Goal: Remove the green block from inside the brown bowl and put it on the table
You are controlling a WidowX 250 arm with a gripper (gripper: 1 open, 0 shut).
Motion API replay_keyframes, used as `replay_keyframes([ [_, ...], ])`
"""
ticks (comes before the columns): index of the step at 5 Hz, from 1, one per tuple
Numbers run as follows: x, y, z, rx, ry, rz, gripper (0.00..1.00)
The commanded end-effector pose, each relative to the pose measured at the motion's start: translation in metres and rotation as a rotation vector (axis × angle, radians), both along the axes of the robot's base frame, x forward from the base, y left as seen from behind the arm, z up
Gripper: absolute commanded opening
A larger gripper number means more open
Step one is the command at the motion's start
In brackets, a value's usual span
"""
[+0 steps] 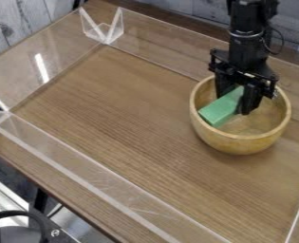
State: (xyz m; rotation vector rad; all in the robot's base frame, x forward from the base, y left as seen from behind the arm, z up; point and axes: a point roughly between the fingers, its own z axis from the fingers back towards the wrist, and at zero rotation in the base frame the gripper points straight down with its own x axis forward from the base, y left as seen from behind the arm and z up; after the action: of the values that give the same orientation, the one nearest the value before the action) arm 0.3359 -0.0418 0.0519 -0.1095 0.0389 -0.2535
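The brown bowl (242, 128), round and light wood, sits on the table (126, 114) at the right. Over its middle hangs my black gripper (240, 99), reaching down from above and shut on the green block (223, 108). The block is tilted, its lower end sloping toward the bowl's left inner wall, and it appears lifted off the bowl's floor. The fingers hide its upper end.
Low clear acrylic walls (76, 159) edge the tabletop, with a clear corner piece (103, 26) at the back left. A wide stretch of wood-grain surface lies left of the bowl.
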Motion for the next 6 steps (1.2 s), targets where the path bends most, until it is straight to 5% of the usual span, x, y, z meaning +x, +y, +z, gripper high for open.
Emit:
replay_keyframes([
  [1, 0.009, 0.007, 0.038, -0.008, -0.108, 0.019, 0.0],
  [4, -0.009, 0.04, 0.061, 0.008, -0.142, 0.094, 0.0],
  [6, -0.037, 0.081, 0.049, 0.032, -0.119, 0.159, 0.0],
])
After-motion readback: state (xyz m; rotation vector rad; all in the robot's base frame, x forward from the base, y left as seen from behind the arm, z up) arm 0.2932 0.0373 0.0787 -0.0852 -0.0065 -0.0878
